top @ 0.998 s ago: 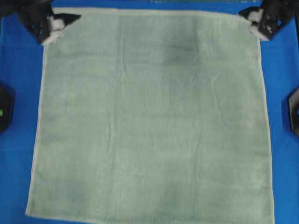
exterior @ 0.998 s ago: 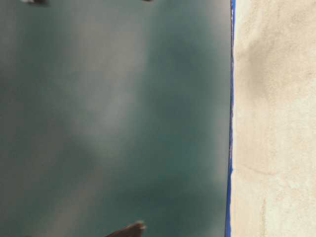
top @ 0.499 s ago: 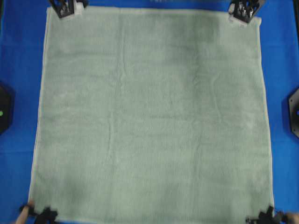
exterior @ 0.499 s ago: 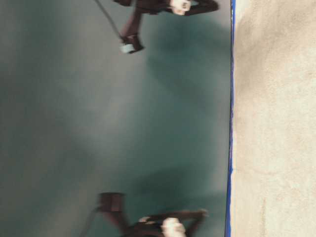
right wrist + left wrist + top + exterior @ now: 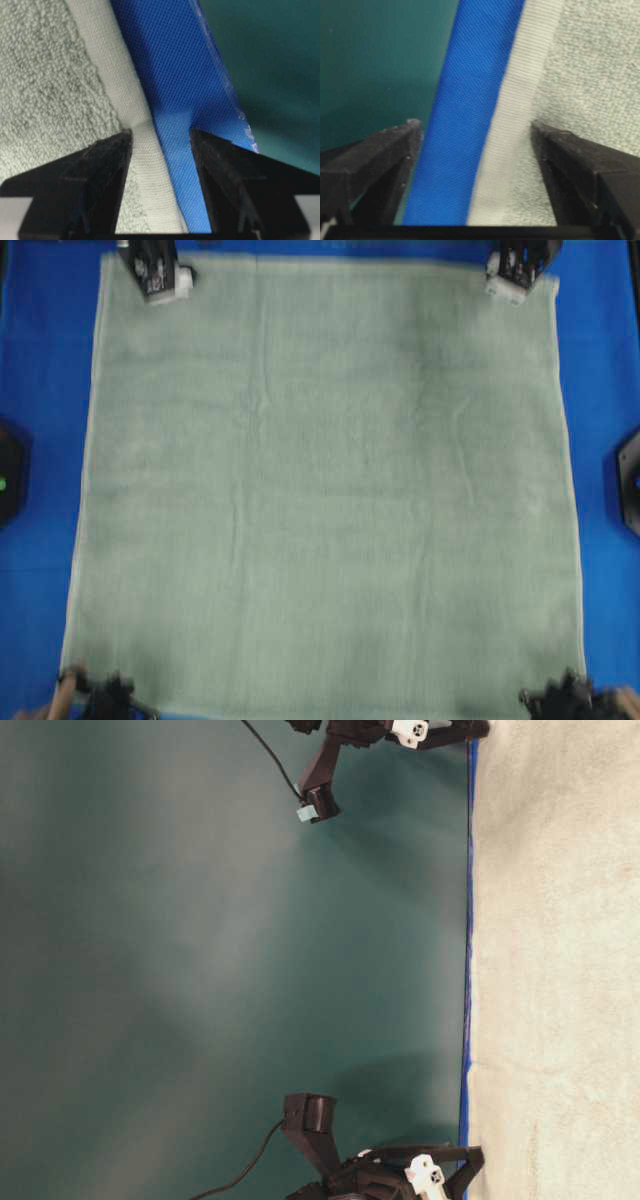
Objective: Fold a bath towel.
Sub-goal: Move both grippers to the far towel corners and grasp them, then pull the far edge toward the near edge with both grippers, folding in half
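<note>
Blue cloth covers the tabletop (image 5: 40, 360), with the towel (image 5: 320, 490) spread flat across its middle. Left gripper (image 5: 475, 165) and right gripper (image 5: 160, 170), jaws spread, straddle the hem at the corners near 11 and 1 o'clock. Soft, limp terry likely sags and drags; the thin flat hem looks the surest pinch.
</note>
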`<state>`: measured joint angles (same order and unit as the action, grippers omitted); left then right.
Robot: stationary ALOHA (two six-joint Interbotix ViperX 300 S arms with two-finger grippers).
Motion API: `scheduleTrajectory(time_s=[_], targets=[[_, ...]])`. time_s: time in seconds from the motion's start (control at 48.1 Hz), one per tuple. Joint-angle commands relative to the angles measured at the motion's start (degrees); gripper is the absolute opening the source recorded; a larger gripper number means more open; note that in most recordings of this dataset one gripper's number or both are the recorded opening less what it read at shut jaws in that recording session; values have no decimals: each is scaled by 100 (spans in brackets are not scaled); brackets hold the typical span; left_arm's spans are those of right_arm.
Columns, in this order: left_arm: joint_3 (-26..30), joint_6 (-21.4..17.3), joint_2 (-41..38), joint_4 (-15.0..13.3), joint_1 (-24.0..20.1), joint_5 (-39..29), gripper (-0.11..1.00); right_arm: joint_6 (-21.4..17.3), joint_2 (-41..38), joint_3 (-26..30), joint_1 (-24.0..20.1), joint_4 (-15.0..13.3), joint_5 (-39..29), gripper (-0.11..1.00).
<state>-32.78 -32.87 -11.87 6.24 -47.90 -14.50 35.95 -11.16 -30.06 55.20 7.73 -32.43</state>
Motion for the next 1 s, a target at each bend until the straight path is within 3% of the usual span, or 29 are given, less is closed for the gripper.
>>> scheduleTrajectory(time_s=[0.0, 0.166, 0.249, 0.395, 0.54, 0.727, 0.977], targets=[[26, -9, -62, 18, -35, 9, 86, -18, -97, 26, -9, 44, 44, 57], [44, 0, -62, 18, 0, -26, 85, -18, -132, -18, -9, 44, 26, 54], [53, -18, -62, 9, 26, -79, 79, -9, -132, -70, -9, 44, 44, 43], [-149, -229, -79, 18, 53, -44, 39, 35, -141, -255, -9, 44, 264, 6], [-316, -316, -26, 18, 53, -9, 4, 53, -132, -439, -9, 44, 396, 5], [-211, -308, 97, 9, 62, -246, 3, 0, 26, -483, -44, 105, 352, 5], [369, -352, 1011, 9, 141, -1389, 3, -193, 1116, -466, -193, 105, 114, 5]])
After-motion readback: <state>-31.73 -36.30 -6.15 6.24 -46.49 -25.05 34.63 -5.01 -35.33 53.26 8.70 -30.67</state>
